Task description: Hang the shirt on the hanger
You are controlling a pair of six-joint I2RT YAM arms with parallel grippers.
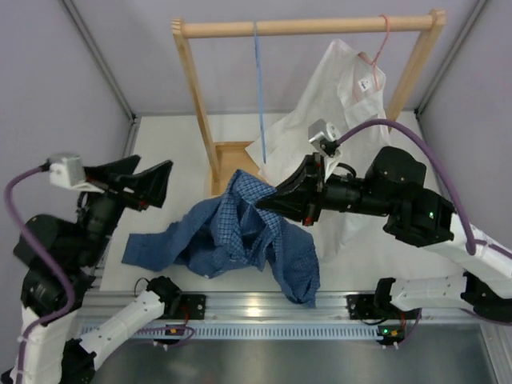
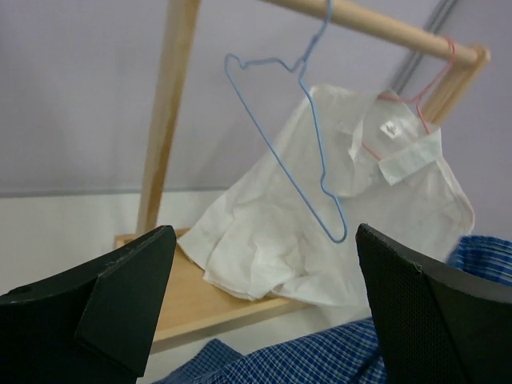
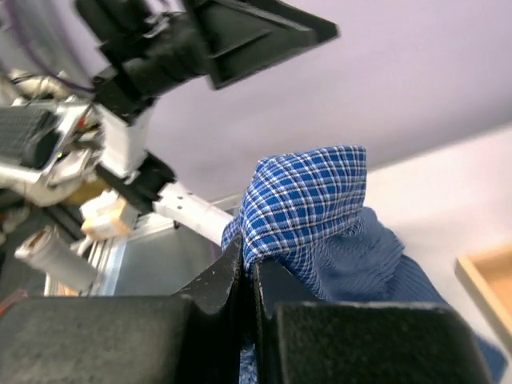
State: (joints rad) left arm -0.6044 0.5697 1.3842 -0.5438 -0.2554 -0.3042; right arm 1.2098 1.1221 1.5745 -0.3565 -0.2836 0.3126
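Note:
The dark blue checked shirt (image 1: 240,232) hangs crumpled in mid-table, lifted at one fold. My right gripper (image 1: 268,200) is shut on that fold, and the cloth bulges out above the closed jaws in the right wrist view (image 3: 308,200). The light-blue hanger (image 1: 259,80) hangs by its hook from the wooden rail (image 1: 308,27); it also shows in the left wrist view (image 2: 280,136). My left gripper (image 1: 156,182) is open and empty, left of the shirt, with its fingers (image 2: 120,304) wide apart and facing the rack.
A white shirt (image 1: 340,104) hangs on a pink hanger (image 1: 376,52) at the rail's right end and drapes onto the rack's wooden base (image 1: 228,160). The rack's uprights (image 1: 196,104) stand behind the shirt. Grey walls close in both sides.

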